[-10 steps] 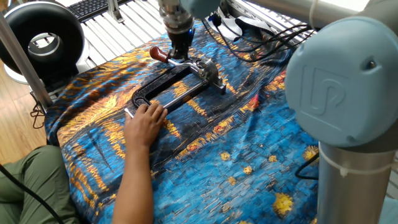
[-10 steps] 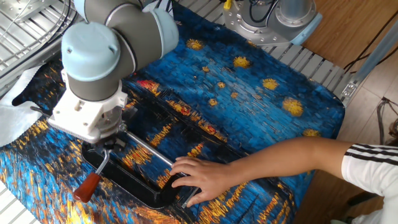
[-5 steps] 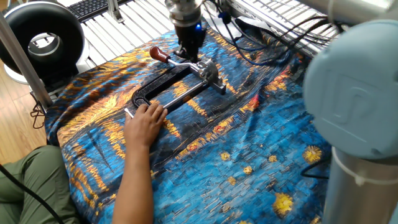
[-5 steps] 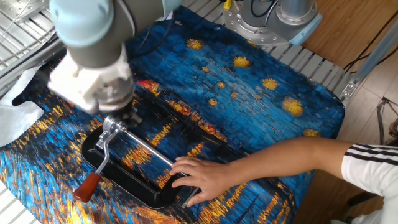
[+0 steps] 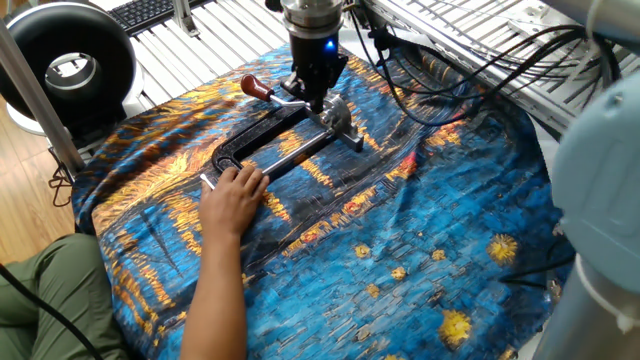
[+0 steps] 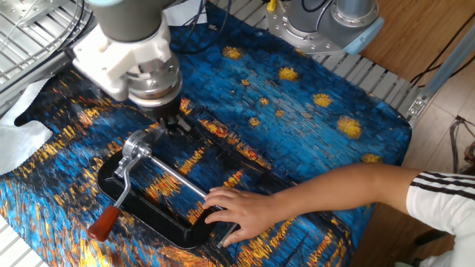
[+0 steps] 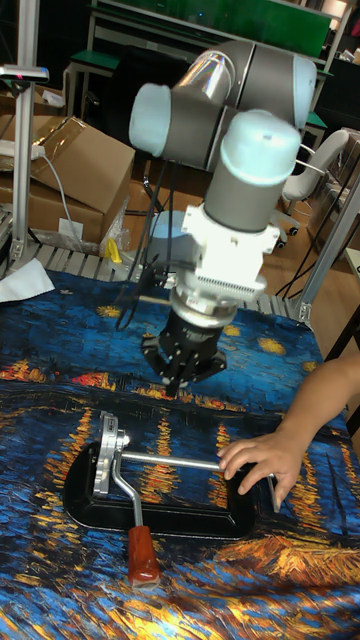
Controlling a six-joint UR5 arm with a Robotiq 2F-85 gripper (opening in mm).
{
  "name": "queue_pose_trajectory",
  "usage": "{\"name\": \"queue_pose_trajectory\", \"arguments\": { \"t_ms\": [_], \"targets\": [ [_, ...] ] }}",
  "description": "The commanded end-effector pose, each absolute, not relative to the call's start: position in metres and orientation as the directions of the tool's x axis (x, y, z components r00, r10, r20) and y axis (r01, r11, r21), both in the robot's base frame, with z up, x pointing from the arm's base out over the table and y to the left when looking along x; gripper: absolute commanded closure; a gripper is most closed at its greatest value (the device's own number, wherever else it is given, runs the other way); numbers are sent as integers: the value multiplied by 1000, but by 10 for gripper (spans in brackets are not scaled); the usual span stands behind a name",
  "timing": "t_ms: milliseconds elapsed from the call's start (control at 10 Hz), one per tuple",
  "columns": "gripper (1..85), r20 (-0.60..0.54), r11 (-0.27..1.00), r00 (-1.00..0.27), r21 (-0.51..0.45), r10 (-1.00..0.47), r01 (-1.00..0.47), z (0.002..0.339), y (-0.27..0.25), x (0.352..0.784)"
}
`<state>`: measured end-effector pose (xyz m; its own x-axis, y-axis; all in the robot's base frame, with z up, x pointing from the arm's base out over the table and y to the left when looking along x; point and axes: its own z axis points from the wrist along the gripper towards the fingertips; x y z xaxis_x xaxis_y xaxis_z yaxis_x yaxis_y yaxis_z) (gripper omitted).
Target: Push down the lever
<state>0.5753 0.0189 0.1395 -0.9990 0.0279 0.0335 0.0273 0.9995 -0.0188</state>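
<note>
In the tall fixed view, the lever (image 7: 133, 515) was seen lying flat at lower left, its red-brown knob nearest the bottom edge. The gripper (image 7: 182, 383) was held above it, apart; it was closed. A person's hand (image 7: 262, 458) was rested on the black clamp frame (image 7: 170, 517) at right.

Tabletop (image 5: 200, 40) of pale metal slats, draped with blue-and-gold starry cloth (image 5: 420, 260). Wood-plank floor (image 5: 25, 215) at one side. Black ring-shaped unit (image 5: 68, 62) on stand near table edge; keyboard (image 5: 150, 10) behind. Black cables (image 5: 450, 75) trail across cloth. Tall fixed view: cardboard box (image 7: 75, 165) at left, green board (image 7: 240, 15) at rear, dim room beyond.
</note>
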Motion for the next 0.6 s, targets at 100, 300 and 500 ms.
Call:
{"name": "queue_pose_trajectory", "arguments": {
  "t_ms": [100, 300, 500],
  "targets": [
    [847, 11, 998, -998, 3, 58, 58, 129, 36, 603],
    [847, 21, 997, -997, -2, 73, 73, 120, 38, 610],
    [847, 26, 996, -995, -1, 94, 94, 117, 38, 612]
  ]
}}
